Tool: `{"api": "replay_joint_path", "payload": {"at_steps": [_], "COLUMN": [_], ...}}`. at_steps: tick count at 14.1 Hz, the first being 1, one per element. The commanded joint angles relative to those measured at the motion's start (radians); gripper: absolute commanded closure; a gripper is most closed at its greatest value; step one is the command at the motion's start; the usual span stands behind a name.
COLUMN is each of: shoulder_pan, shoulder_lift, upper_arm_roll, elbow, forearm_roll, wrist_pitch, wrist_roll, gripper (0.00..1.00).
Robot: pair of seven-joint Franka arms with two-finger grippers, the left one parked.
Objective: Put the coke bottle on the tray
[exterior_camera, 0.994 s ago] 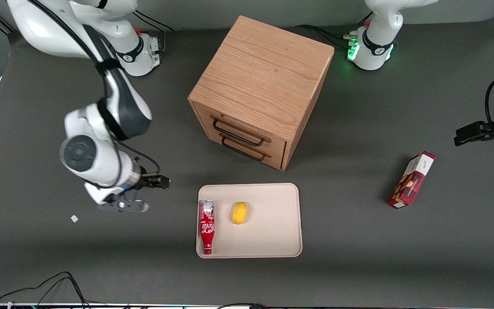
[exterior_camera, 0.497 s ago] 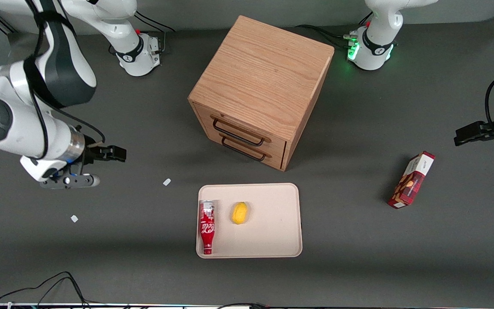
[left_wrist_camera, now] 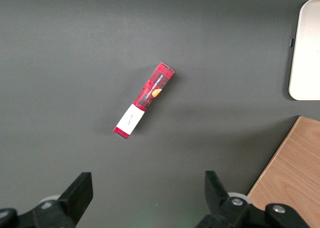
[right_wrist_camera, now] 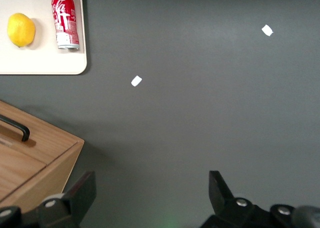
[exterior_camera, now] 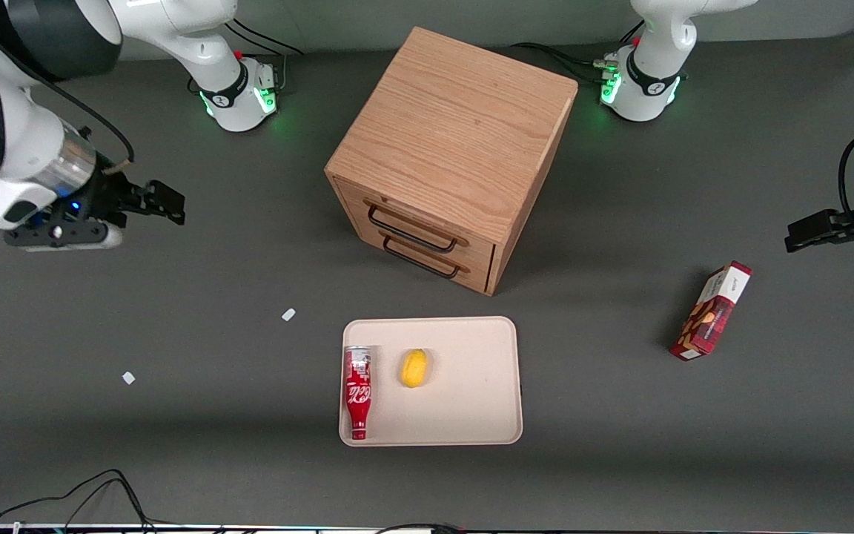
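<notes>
My gripper (exterior_camera: 164,202) is pulling away from the tray (exterior_camera: 471,415). A second ago it hangs well above the table beside the tray's edge, near the bottle (exterior_camera: 357,393); half a second ago it is already nearer to the front camera and farther toward the working arm's end of the table. Now it sits farther off again, well apart from the tray, with its fingers (right_wrist_camera: 75,195) spread wide and nothing between them. A small white scrap (exterior_camera: 288,314), hidden under the arm a second ago, lies uncovered. The right arm's base light (exterior_camera: 267,98) now glows green.
</notes>
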Motion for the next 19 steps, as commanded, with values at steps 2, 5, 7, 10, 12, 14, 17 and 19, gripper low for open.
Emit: {"api": "replay_joint_path", "payload": {"at_steps": [2, 5, 7, 10, 12, 14, 17, 19], "shoulder_pan": [0.008, 0.002, 0.002, 0.002, 0.005, 0.008, 0.012, 0.006], "shoulder_lift": [-0.025, -0.016, -0.018, -0.03, -0.03, -0.033, -0.033, -0.033], "upper_arm_roll": [-0.031, -0.031, -0.037, -0.042, -0.054, -0.054, -0.056, -0.056], "elbow": [-0.028, -0.018, -0.018, -0.016, -0.013, -0.011, 0.002, 0.005], "forearm_roll": [0.028, 0.029, 0.029, 0.029, 0.028, 0.028, 0.026, 0.025], "wrist_pitch": [-0.015, -0.015, -0.025, -0.059, -0.067, -0.074, -0.102, -0.102], "wrist_roll": [-0.041, -0.038, -0.036, -0.041, -0.042, -0.042, -0.044, -0.044], "gripper": [0.0, 0.0, 0.0, 0.0, 0.0, 0.0, 0.0, 0.0]}}
